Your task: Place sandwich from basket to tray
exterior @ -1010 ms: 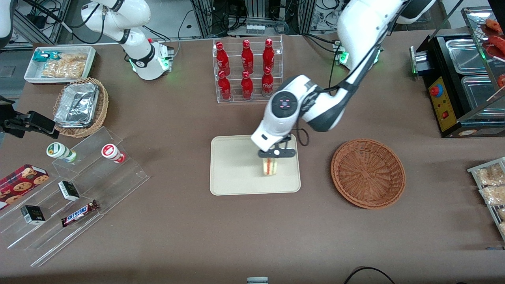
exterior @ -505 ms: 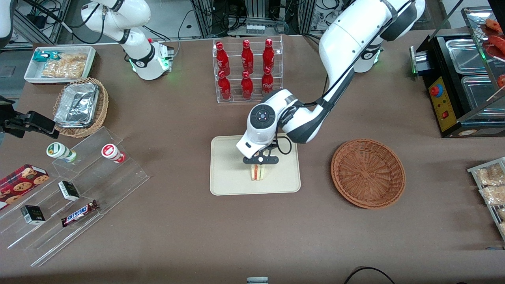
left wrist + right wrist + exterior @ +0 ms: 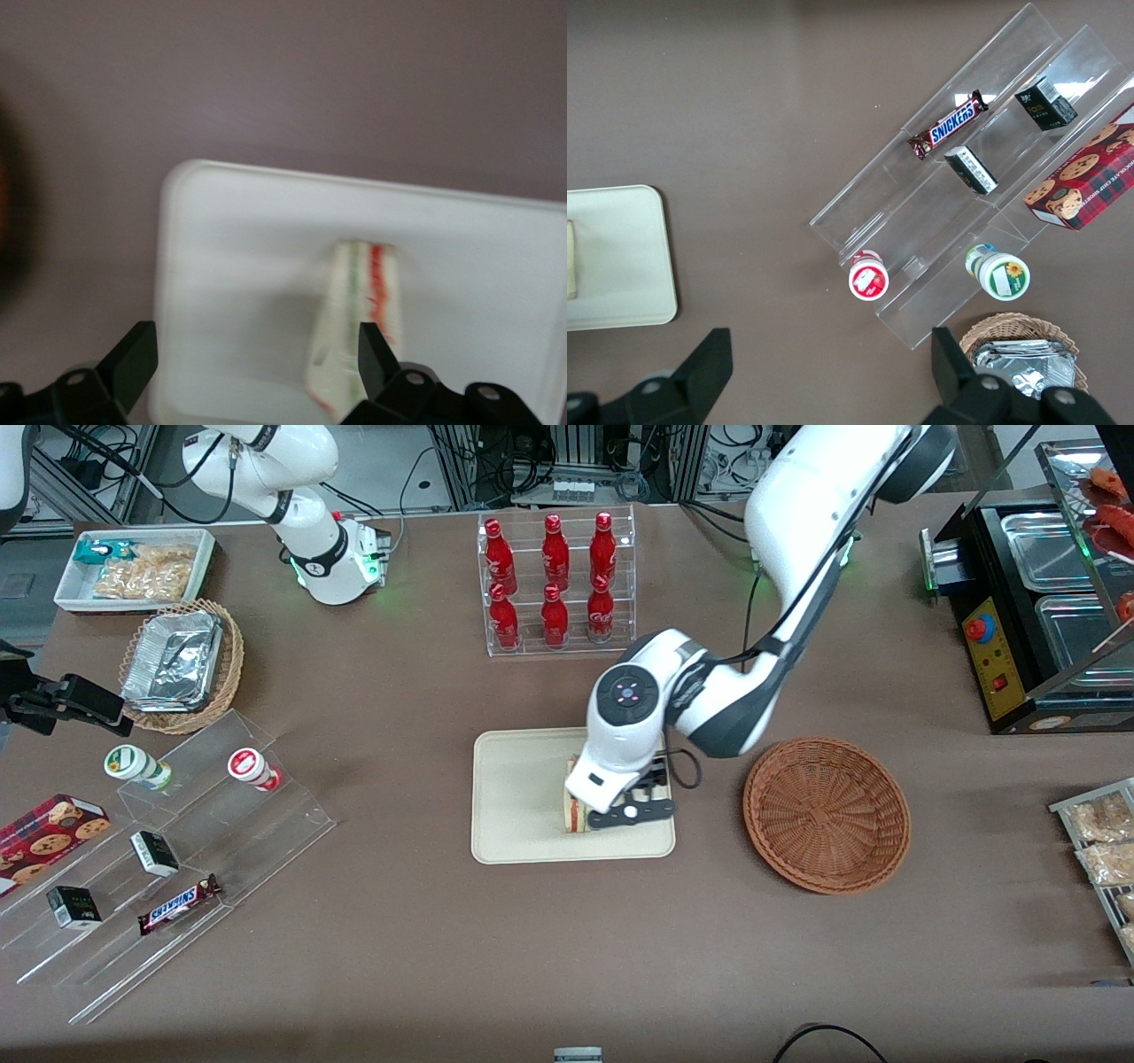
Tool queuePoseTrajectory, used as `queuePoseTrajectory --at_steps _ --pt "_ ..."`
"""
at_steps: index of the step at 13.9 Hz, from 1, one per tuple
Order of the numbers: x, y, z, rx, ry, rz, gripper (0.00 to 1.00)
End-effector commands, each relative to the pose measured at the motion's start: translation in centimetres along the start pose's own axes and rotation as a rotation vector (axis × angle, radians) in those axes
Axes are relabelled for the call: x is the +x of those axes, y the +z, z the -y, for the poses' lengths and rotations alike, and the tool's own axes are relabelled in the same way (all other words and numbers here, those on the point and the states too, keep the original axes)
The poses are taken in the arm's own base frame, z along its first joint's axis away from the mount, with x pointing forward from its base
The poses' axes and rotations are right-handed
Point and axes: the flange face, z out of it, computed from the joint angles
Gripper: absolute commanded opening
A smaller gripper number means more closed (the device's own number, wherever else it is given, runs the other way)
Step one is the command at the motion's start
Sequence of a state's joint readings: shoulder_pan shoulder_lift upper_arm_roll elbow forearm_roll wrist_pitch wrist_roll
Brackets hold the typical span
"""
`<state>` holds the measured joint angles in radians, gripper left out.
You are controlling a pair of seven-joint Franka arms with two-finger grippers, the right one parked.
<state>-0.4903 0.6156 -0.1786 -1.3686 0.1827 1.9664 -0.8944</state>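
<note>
The sandwich (image 3: 575, 814) rests on the cream tray (image 3: 518, 797), its red and green filling edge showing, and the wrist partly covers it. My left gripper (image 3: 631, 812) hovers low over the tray's end nearest the basket, just beside the sandwich. In the left wrist view the gripper (image 3: 252, 354) is open, its fingers (image 3: 133, 359) spread wide over the tray (image 3: 230, 248). The sandwich (image 3: 359, 310) lies below, close by one finger, and nothing is held. The reddish-brown wicker basket (image 3: 826, 813) holds nothing and sits beside the tray toward the working arm's end.
A clear rack of red bottles (image 3: 555, 580) stands farther from the camera than the tray. Acrylic steps with snacks (image 3: 168, 850), a foil pan in a lighter wicker basket (image 3: 177, 664) and a white bin (image 3: 133, 568) lie toward the parked arm's end. A black appliance with metal trays (image 3: 1036, 602) is at the working arm's end.
The gripper carried the sandwich across the tray, let it go and opened. It has since shifted toward the basket and nearer the camera, and the sandwich stays on the tray.
</note>
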Motion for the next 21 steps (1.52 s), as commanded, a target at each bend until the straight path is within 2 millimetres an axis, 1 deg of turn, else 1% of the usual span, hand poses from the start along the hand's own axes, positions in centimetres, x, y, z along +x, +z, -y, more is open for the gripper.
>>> queuePoseTrajectory --at_steps 1,3,5,6,7,8,9,10,11,12,14,15,17,20,21 --pt "3.2 -8.1 8.3 0.055 -0.022 -0.028 1.00" --pt "4.9 -11.0 14.2 0.094 0.065 0.032 1.00" --pt "7.4 -13.0 21.1 0.065 0.113 0.091 1.00" --pt "8.1 -14.3 24.3 0.046 0.152 0.114 1.00" --pt "8.7 -14.9 27.5 0.030 0.172 0.148 1.00" --pt "8.9 -16.0 30.9 -0.003 0.182 0.186 1.00" --pt "9.2 -16.8 34.3 -0.046 0.204 0.213 1.00" --pt "9.7 -17.3 37.3 -0.079 0.229 0.221 1.00" --pt "9.8 -17.8 39.4 -0.084 0.252 0.222 1.00" --pt "9.5 -18.3 40.1 -0.080 0.247 0.233 1.00" --pt "8.9 -18.6 40.5 -0.061 0.222 0.254 1.00" --pt "8.7 -19.3 40.6 -0.060 0.217 0.247 1.00" --pt "8.3 -20.2 40.5 -0.065 0.216 0.234 1.00" --pt "8.3 -20.4 39.6 -0.068 0.225 0.228 1.00" --pt "8.4 -20.3 39.7 -0.066 0.216 0.229 1.00"
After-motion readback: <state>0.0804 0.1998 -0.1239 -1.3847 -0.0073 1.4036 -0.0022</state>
